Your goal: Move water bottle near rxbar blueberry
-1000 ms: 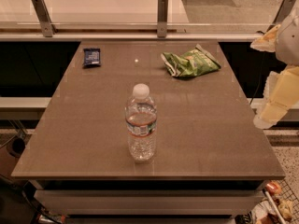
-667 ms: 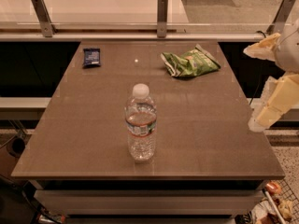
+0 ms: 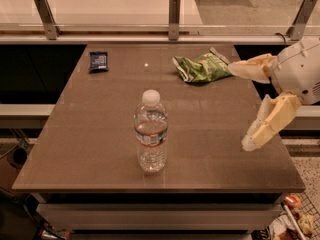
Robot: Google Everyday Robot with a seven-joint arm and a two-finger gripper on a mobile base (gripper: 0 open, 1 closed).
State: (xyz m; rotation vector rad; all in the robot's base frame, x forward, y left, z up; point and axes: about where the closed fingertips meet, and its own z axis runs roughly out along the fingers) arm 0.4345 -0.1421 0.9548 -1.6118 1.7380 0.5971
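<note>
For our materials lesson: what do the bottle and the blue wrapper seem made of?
Bottle: likely clear plastic, see-through ribbed walls. Wrapper: perhaps plastic film or foil; flat, dark blue, printed. Gripper, open at the table's right edge: matte cream fingers, maybe plastic.

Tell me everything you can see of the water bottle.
The water bottle is small, clear ribbed plastic with a white cap and a thin red-and-white label band. It stands upright, cap on, toward the front middle of the brown table, touching only the tabletop. The open gripper hangs off to the right, apart from it.
</note>
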